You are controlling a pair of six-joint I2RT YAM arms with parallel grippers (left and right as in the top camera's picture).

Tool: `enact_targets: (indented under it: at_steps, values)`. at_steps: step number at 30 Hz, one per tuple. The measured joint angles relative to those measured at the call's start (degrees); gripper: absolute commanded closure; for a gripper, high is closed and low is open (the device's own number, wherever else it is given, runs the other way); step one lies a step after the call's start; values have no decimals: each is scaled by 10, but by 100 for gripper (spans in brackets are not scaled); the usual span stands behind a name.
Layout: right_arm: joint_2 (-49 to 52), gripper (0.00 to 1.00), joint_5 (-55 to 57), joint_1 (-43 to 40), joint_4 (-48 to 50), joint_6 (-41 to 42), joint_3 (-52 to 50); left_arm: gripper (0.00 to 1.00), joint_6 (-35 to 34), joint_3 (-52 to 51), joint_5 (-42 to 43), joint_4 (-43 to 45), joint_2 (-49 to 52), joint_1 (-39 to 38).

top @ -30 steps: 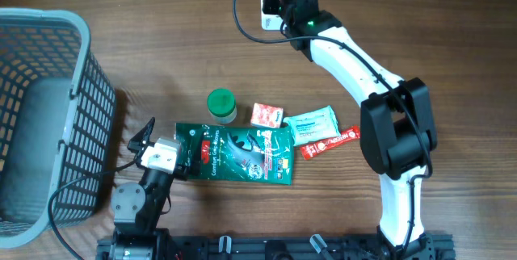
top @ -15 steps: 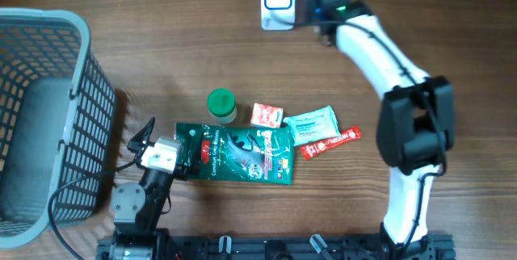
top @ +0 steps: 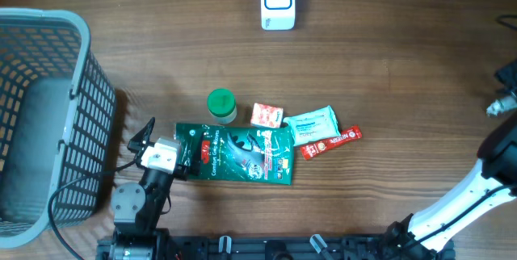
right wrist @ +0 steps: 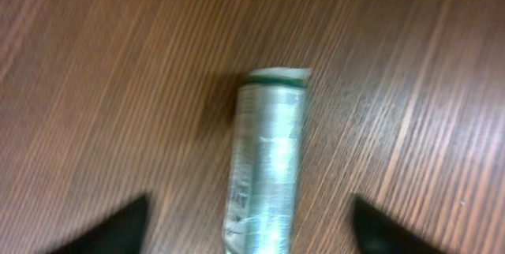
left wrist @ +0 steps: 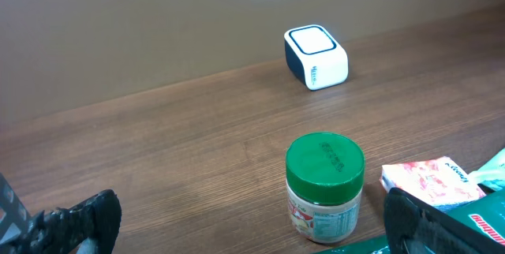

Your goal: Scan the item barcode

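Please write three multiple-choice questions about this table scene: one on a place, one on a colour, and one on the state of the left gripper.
1. Where is the white scanner?
A) in the basket
B) alone, apart from the groceries
C) on the green pouch

2. What colour is the lid of the jar?
A) green
B) red
C) white

3. How are the fingers of the left gripper?
A) shut on the jar
B) shut on the green pouch
C) open, gripping nothing

Answers: 1 B, it stands by itself in the overhead view. 2 A, the left wrist view shows a green lid. 3 C, the fingers stand wide apart.
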Motion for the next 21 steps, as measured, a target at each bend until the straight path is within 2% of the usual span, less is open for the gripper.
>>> enact_targets:
  at_steps: [3, 6, 10, 14, 17, 21]
  values:
    - [-10, 0, -107, -14, -36, -6, 26, 0, 0, 0, 0, 0, 0, 0]
    - [-101, 0, -275, 10, -129, 27, 40, 0, 0, 0, 0, 0, 0, 0]
    - [-217, 0, -431, 124, -294, 27, 62, 0, 0, 0, 0, 0, 0, 0]
    - [-218, 1, -434, 267, -375, -4, 37, 0, 0, 0, 0, 0, 0, 0]
    - [-218, 0, -401, 364, -403, 4, -10, 0, 0, 0, 0, 0, 0, 0]
    - [-232, 1, -375, 440, -418, 20, -55, 0, 0, 0, 0, 0, 0, 0]
